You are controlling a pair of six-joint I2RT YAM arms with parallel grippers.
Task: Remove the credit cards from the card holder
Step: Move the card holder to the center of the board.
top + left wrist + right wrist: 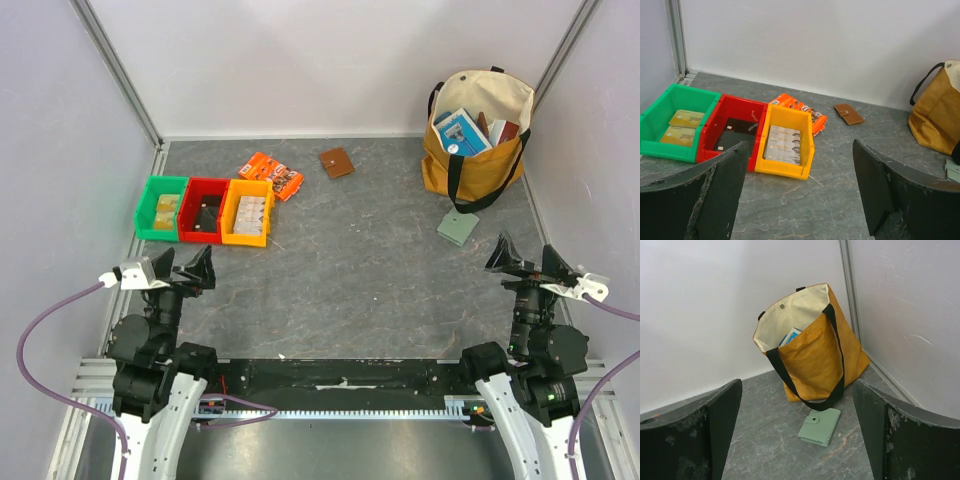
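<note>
The card holder (458,228) is a pale green bifold wallet lying flat and snapped shut on the table, just in front of the tote bag. In the right wrist view the card holder (820,426) lies ahead between the fingers, with its tab on top. Its edge shows in the left wrist view (953,170). No credit cards show outside it; any inside are hidden. My right gripper (528,262) (797,385) is open and empty, held off the table short of the holder. My left gripper (185,268) (800,147) is open and empty near the bins.
A mustard tote bag (478,135) (815,355) with books stands at the back right. A green bin (150,205), a red bin (206,183) and a yellow bin (248,240) hold cards at the left. An orange printed packet (272,174) and a brown wallet (337,162) lie behind them.
</note>
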